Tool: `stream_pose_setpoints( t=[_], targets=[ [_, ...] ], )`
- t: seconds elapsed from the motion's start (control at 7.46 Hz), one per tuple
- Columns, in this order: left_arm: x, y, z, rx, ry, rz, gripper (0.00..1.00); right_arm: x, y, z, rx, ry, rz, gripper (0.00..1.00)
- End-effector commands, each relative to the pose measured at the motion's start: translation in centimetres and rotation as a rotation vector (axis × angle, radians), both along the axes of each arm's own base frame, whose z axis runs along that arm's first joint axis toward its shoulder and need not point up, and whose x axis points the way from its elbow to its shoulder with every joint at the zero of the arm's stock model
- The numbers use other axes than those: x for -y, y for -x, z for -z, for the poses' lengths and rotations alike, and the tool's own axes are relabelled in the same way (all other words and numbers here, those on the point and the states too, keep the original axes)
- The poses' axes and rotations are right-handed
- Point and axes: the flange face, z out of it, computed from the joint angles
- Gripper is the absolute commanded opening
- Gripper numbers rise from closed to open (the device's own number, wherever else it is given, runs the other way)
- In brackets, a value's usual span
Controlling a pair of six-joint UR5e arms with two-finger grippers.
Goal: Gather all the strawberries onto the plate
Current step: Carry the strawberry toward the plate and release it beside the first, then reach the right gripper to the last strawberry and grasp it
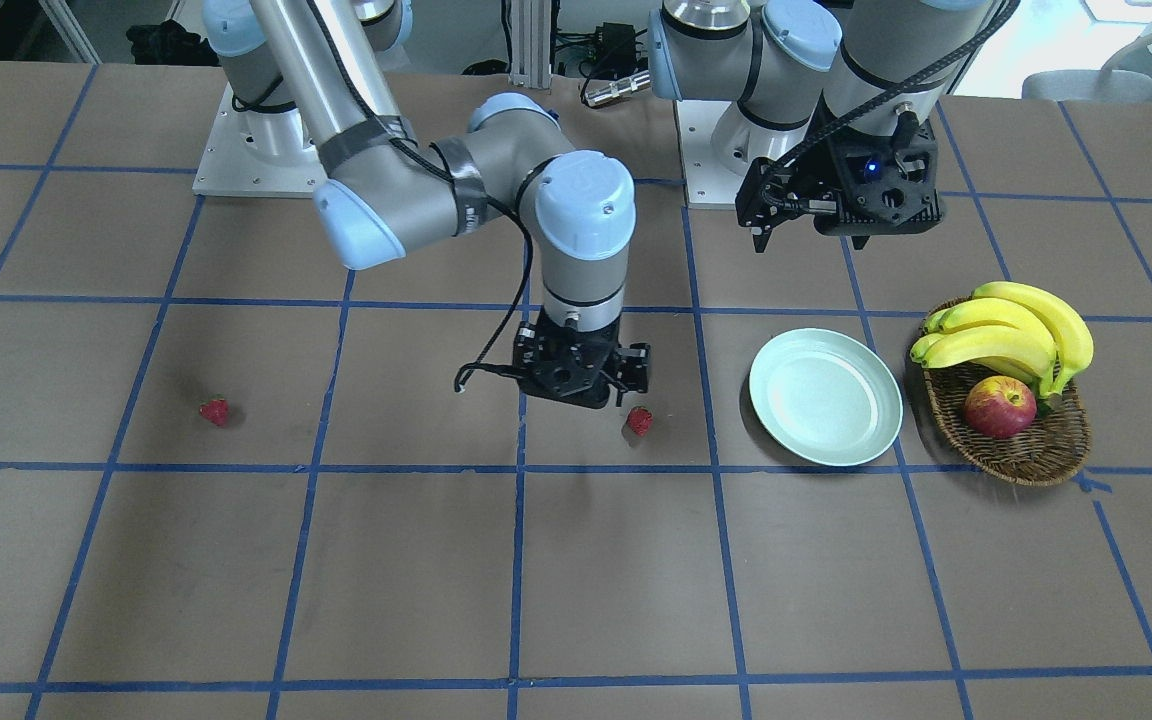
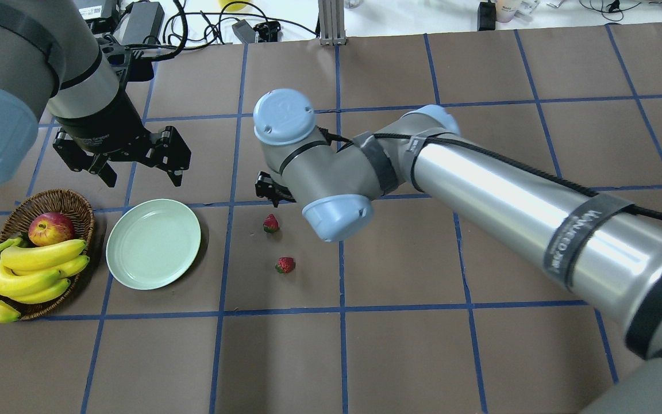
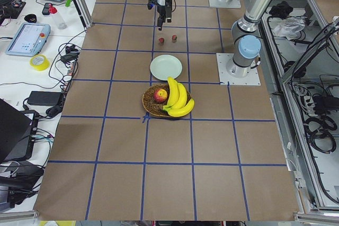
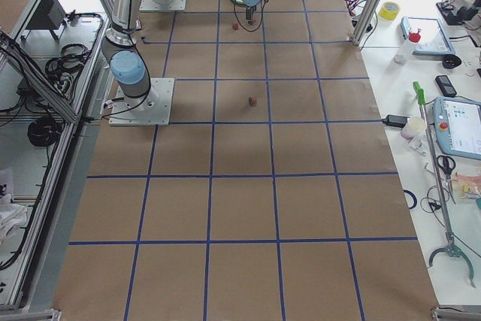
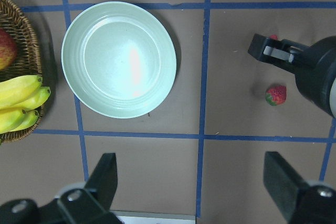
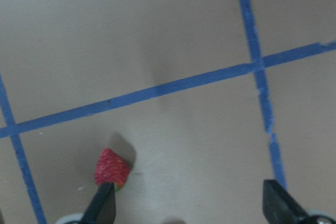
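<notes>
Brown gridded table point(image 2: 400, 345). Left fingers point(image 5: 105, 177) wide apart, high near the robot's edge. Right fingers point(image 6: 281, 203) apart, low, one just beside a strawberry point(image 6: 111, 167). Basket point(image 2: 78, 204) mid-table, leftward; plate point(image 2: 153, 244) just beside it, toward the right end. Second strawberry point(image 2: 285, 264) near the first; third strawberry point(image 1: 215, 411) well apart, further toward the right end.

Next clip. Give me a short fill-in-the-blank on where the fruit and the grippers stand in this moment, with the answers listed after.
1. The plate holds ___ of the strawberries.
2. In the basket, beside the bananas, lies one ___.
3. The left gripper and the right gripper both have their jaws ___.
4. Every strawberry in view lies on the ___.

Missing words: none; apple; open; table.
</notes>
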Motion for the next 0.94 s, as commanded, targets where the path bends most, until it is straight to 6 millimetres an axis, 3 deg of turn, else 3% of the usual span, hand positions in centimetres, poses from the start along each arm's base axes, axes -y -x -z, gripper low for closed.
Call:
stream_pose_setpoints(
  t=[0.0,0.13,0.27,0.67,0.8],
  targets=[
    [-0.1,0.1,0.1,0.000,-0.004,0.000,1.00,3.6,18.0,-6.8,-0.026,-0.086,-0.063,1.00],
    [-0.1,0.0,0.3,0.000,-0.007,-0.001,1.00,4.5,25.2,-7.4,-0.016,-0.078,-0.077,1.00],
    [0.0,0.0,0.2,0.000,-0.002,0.000,1.00,4.2,29.6,-5.6,-0.010,-0.110,-0.164,1.00],
    [-0.2,0.1,0.3,0.000,-0.007,0.000,1.00,1.4,40.0,0.9,0.011,-0.158,-0.341,1.00],
    [-0.2,0.0,0.4,0.000,-0.010,0.000,1.00,0.3,41.3,3.6,-0.014,-0.080,-0.443,1.00]
  ],
)
